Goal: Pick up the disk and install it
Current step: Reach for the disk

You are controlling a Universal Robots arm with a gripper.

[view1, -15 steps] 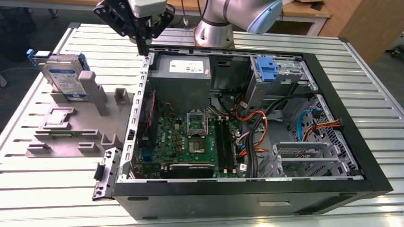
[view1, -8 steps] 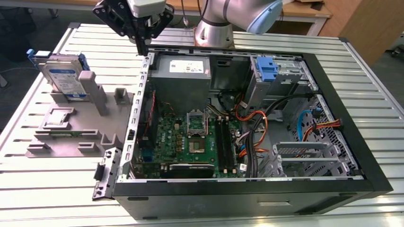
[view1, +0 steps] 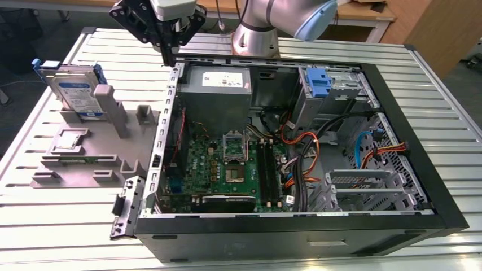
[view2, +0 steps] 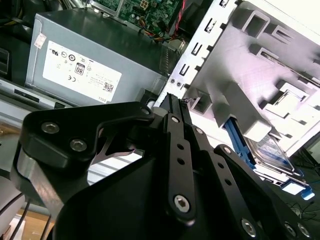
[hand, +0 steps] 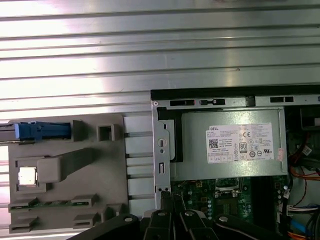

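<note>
Slatted metal table (view1: 45,237), disk (view1: 77,90) standing in grey holder (view1: 83,164), fingers (view1: 166,48) closed, empty

Certification marks on power supply sticker (hand: 240,144)

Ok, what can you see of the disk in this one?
The disk is a flat silver drive with a white-and-blue label, framed by a blue plastic carrier. It stands on edge, slightly tilted, slotted into a grey fixture at the exterior view's left, outside the computer case. The gripper hangs apart from it.

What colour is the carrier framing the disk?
Blue, framing the disk; clearest in the exterior view.
</note>
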